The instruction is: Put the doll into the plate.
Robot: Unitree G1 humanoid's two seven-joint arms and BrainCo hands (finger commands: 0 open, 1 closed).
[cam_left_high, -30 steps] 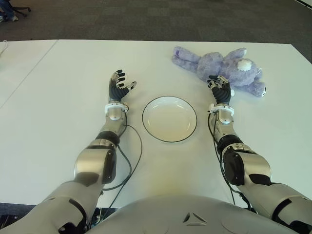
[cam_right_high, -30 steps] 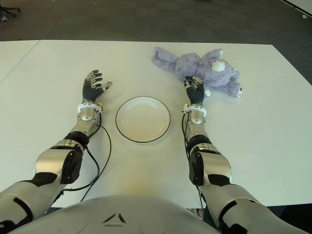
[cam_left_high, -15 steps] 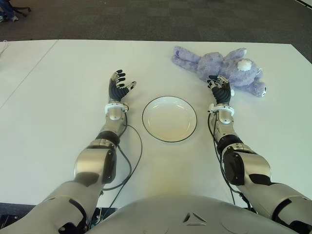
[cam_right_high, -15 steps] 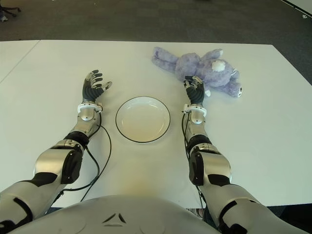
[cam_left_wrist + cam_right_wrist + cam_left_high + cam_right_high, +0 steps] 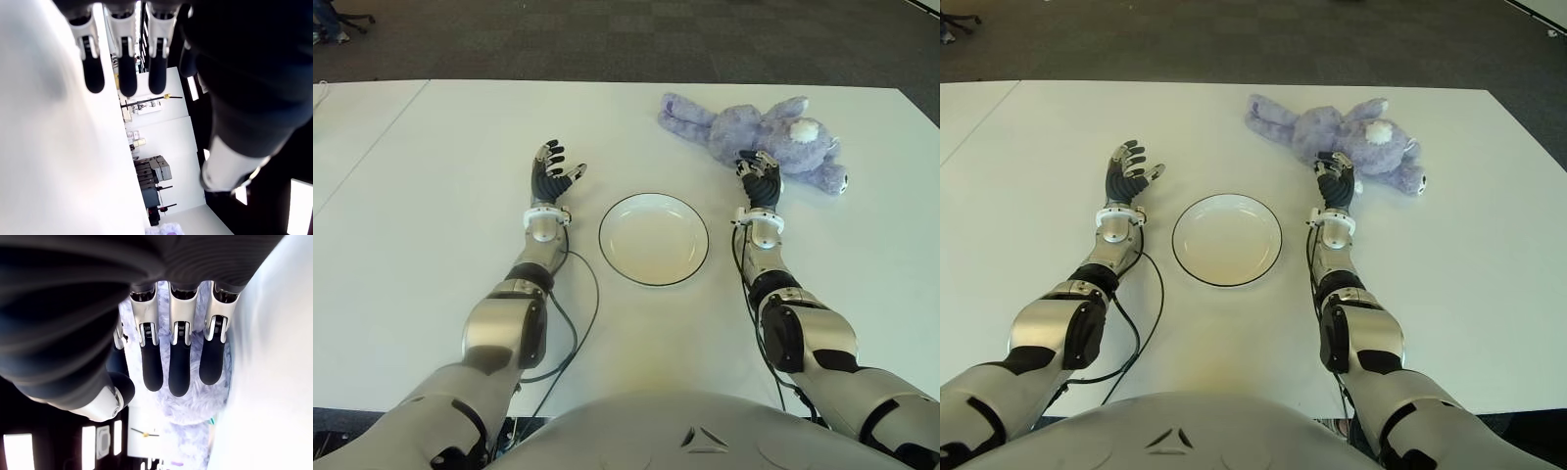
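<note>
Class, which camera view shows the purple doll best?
The left eye view: the whole doll lies in sight beyond the right robot hand. The right eye view matches it. The right wrist view shows only fur behind the fingers; the left wrist view barely a scrap.

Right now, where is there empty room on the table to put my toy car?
Bare table lies beyond the open left hand and between the plate and the far edge. It is crowded at the far right, where the open right hand reaches the doll.
</note>
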